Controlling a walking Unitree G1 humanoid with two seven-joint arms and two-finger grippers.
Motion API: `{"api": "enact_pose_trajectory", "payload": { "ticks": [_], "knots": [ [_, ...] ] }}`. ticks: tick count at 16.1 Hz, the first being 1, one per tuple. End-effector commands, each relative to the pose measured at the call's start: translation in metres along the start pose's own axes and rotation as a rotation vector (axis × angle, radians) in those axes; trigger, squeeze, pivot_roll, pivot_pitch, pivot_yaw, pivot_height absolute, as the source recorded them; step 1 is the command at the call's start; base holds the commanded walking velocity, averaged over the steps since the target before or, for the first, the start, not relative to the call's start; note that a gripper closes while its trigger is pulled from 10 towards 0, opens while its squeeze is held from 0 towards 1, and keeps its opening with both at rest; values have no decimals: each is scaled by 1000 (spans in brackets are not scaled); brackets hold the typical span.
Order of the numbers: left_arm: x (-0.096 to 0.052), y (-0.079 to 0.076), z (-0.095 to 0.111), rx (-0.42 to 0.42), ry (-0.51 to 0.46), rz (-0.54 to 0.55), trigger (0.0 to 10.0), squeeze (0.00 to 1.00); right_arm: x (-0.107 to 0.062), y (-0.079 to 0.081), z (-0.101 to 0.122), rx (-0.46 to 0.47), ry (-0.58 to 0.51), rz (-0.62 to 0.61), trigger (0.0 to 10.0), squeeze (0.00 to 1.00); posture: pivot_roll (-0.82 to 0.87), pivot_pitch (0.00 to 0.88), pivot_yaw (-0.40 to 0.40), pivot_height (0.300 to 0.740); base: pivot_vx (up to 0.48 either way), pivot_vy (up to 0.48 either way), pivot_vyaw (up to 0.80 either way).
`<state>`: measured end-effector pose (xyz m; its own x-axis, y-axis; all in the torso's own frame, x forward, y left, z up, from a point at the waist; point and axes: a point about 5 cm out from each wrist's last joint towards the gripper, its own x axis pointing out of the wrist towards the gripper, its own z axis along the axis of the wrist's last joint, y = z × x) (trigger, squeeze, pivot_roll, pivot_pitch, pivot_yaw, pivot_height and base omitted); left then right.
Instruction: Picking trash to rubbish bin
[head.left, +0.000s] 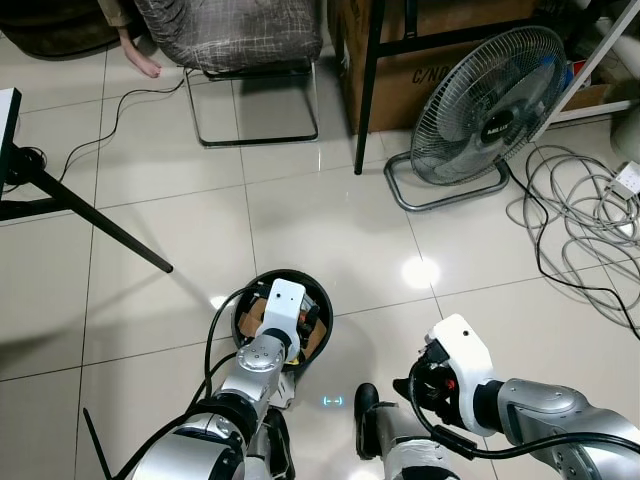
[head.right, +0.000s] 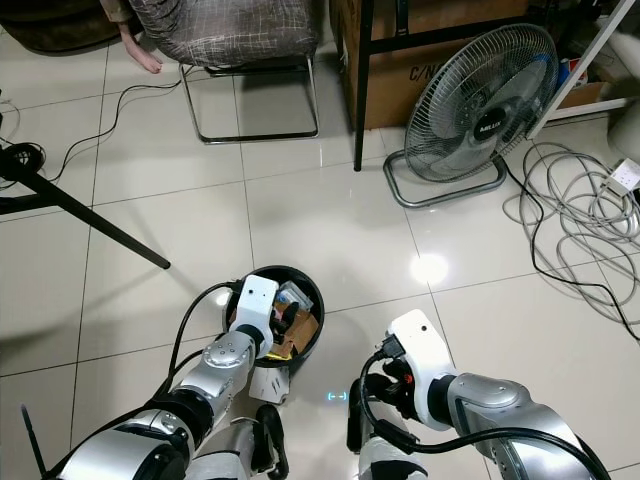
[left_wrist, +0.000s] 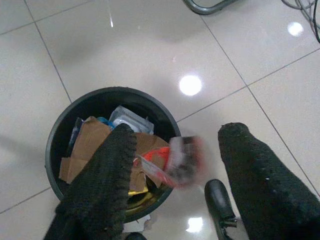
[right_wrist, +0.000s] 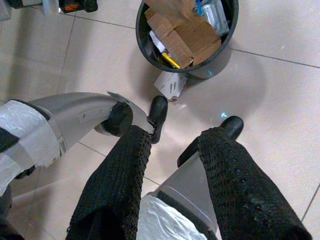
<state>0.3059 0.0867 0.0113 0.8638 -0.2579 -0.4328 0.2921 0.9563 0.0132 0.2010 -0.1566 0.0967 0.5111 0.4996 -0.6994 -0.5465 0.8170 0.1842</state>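
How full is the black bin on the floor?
Nearly full. The bin holds cardboard and wrappers almost up to its rim, below the left gripper, whose fingers are open.

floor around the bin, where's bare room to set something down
Bare tiles lie between the round black rubbish bin, the floor fan and the grey chair. Crowded: grey cable coils at right, and white paper scrap against the bin.

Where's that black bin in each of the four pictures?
Left eye: bin low centre, behind the left arm.
Right eye: bin low centre.
Left wrist: bin beneath the open fingers.
Right wrist: bin at the top edge.
Shared landmark: cardboard inside it.
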Motion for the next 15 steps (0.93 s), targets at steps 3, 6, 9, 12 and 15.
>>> {"api": "enact_pose_trajectory", "payload": {
  "ticks": [3, 6, 9, 12, 15],
  "knots": [
    [-5, -1, -17, -15, 59, 6, 10000, 1000, 1, 5, -3, 2, 6, 18, 10000, 0, -357, 351, 39, 740, 0, 0, 0],
    [-5, -1, -17, -16, 61, 6, 10000, 1000, 1, 5, -4, 2, 7, 18, 10000, 0, -357, 351, 38, 740, 0, 0, 0],
    [-5, 0, -18, -16, 62, 9, 10000, 1000, 1, 4, -3, 0, 7, 18, 10000, 0, -353, 345, 35, 740, 0, 0, 0],
    [-5, 3, -15, -12, 48, 28, 10000, 1000, 4, 2, 1, -8, -11, 13, 10000, 0, -341, 330, 38, 740, 0, 0, 0],
    [-3, 21, 6, -13, -65, 58, 10000, 1000, 14, -2, 12, -15, -47, 6, 10000, 0, -308, 297, 47, 740, 0, 0, 0]
  ]
}}
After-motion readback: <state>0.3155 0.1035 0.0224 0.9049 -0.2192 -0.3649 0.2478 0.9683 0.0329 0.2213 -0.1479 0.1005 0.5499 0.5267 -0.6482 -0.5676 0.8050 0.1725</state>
